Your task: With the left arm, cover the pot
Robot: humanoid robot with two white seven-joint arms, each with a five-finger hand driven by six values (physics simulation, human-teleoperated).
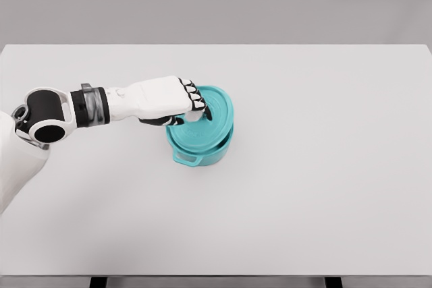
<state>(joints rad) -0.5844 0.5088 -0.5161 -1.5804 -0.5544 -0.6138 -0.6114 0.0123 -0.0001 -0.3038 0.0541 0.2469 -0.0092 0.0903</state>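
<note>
Head view: on a white table, a teal pot stands left of centre, its contents hidden by the teal lid resting on it, slightly offset, fingers of the left hand clenched on the knob.

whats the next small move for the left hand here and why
Probably ease the lid a little toward the near left and level it before letting go. The left hand grips the lid at its knob, and the lid seems tilted and offset toward the far right of the teal pot, whose near wall and handle show below it. So it does not look fully seated yet.
</note>
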